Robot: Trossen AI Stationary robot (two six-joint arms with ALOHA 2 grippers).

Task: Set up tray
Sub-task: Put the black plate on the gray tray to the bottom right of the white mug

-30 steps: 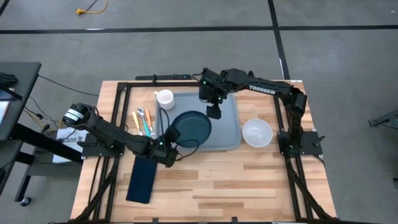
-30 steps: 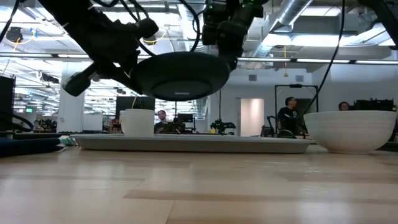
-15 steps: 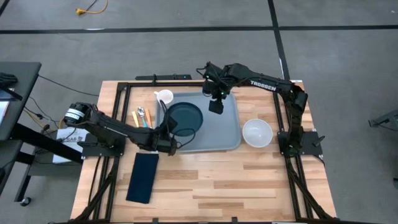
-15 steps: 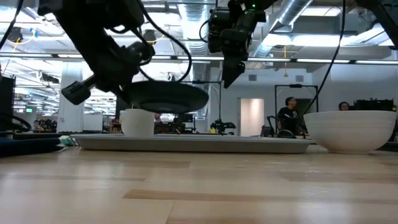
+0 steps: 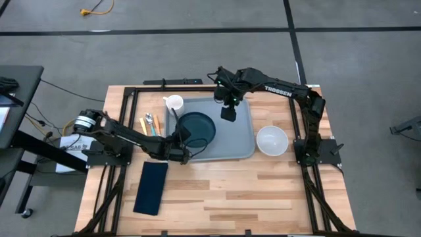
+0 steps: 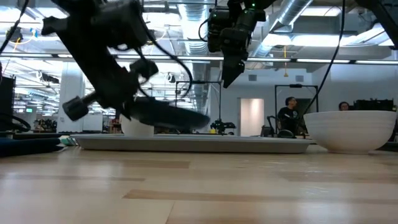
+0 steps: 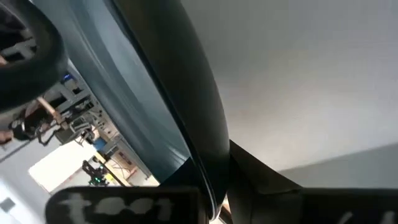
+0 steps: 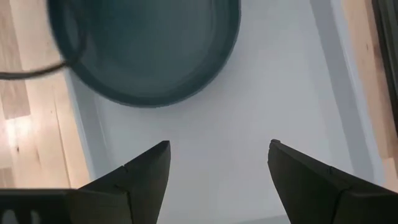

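The left gripper (image 5: 182, 137) is clamped on the near-left rim of the plate (image 5: 196, 127), its fingers pinched tight on the edge. In the low view the plate (image 6: 165, 112) is tilted, its far side dipping toward the tray (image 6: 193, 144) while the gripped side is higher; whether the low edge touches the tray is hard to tell. The left wrist view shows little but the plate's dark rim (image 7: 193, 118) crossing the picture, one finger (image 7: 273, 186) against it and the pale tray behind.

The right gripper (image 5: 228, 113) hangs over the far middle of the tray (image 5: 242, 131) with its fingers spread wide and nothing between them. Its wrist view looks down past both fingers (image 8: 146, 174) onto bare tray (image 8: 261, 93), with the plate (image 8: 146, 50) cut off at the picture's edge.

The tray lies flat in the far middle of the table (image 5: 250, 191). A white mug (image 5: 173, 103) stands in its far-left corner; in the low view the left arm hides most of the mug. A white bowl (image 5: 272, 140) sits just right of the tray. Cutlery (image 5: 151, 128) lies left of the tray, partly covered by the left arm. A folded napkin (image 5: 151, 187) lies near the table's front-left. People (image 6: 289, 115) show in the room beyond.
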